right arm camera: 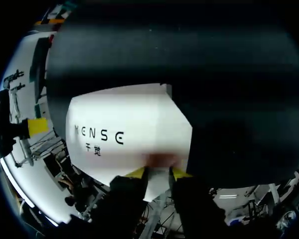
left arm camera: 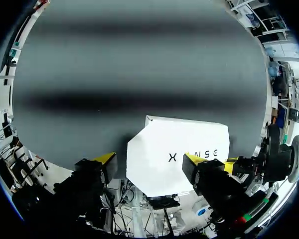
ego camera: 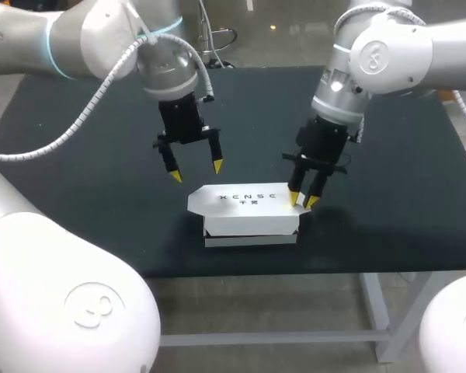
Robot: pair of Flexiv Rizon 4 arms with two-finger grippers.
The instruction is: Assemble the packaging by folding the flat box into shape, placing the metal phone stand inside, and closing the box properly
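Lid (ego camera: 245, 198) could have sprung up: your right gripper (ego camera: 302, 200), narrowly parted, merely pressed it; left gripper (ego camera: 196, 171) hung wide, empty.

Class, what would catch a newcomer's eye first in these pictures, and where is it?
A white box sits near the front edge of the black table, its lid lowered. The right gripper is at the lid's right end; the left gripper hangs open above its left end, not touching.
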